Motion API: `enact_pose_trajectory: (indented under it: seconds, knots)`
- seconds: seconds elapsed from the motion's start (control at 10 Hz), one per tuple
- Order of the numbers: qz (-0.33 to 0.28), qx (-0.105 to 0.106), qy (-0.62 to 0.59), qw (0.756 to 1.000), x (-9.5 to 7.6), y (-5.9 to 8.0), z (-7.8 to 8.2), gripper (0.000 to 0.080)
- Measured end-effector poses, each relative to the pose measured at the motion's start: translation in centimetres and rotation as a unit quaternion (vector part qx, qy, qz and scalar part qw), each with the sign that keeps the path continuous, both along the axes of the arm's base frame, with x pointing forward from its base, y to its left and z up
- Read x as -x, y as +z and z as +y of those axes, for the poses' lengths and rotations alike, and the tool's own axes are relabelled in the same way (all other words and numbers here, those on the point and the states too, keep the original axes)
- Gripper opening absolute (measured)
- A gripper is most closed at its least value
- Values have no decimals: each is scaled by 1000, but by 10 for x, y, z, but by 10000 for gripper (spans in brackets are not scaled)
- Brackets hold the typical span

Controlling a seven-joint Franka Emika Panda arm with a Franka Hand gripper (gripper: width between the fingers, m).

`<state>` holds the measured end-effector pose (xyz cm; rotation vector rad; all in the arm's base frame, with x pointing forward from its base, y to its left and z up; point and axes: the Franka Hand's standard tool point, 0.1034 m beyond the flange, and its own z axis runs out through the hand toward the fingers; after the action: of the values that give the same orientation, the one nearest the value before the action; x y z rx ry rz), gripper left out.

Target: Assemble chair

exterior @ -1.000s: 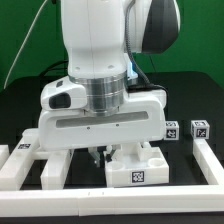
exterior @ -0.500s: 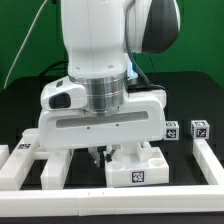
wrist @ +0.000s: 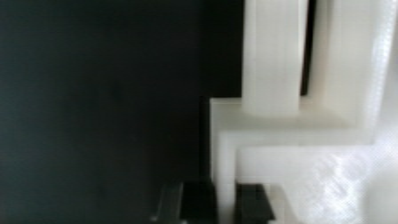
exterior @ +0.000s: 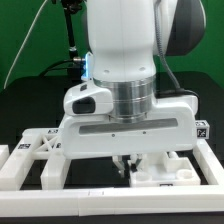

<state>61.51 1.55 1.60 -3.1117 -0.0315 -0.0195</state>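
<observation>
1. White plastic, blocky and stepped: the chair part [exterior: 170,172] sat low on the table toward the exterior view's right, directly under the arm's wide hand and just behind the front rail [exterior: 100,205]. In the wrist view the same chair part [wrist: 285,150] showed as a thick step with a narrower upright strip rising from it, pale against black.
2. The gripper [exterior: 128,168] reached down onto the part's edge on the exterior view's left. In the wrist view the gripper [wrist: 215,200] had its two dark fingers [wrist: 173,202] standing on either side of a thin white wall of the part. Whether they pinched it or only straddled it, the pictures did not tell.
3. A cross-braced piece [exterior: 38,148], also white, lay on the exterior view's left, well apart from the held part and partly hidden by the hand.
4. A small tagged block [exterior: 203,130] showed at the exterior view's right edge, behind the hand.
5. The arm [exterior: 125,50], big, white and glossy, filled the middle of the exterior view, with a blue light glowing on its side.
6. Plain white rails framed the work area: the front rail, a left rail [exterior: 8,168] and a right rail [exterior: 213,165].
7. The tabletop [exterior: 30,112] was matt black.
8. Behind it stood a green wall [exterior: 30,40], with a thin black pole [exterior: 68,35] and cables in front of it.
</observation>
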Motion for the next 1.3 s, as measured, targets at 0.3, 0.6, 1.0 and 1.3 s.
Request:
enact_pose_trajectory:
  seconds: [0.3,0.6,1.0,1.3]
  knots:
    - [8,-1,7,1000,-7,0,22,31]
    - [17,0,-10,1000,-7,-1,23,31]
    - [18,0,-9,1000,-7,-2,23,346]
    - [18,0,-9,1000,-7,-2,23,611]
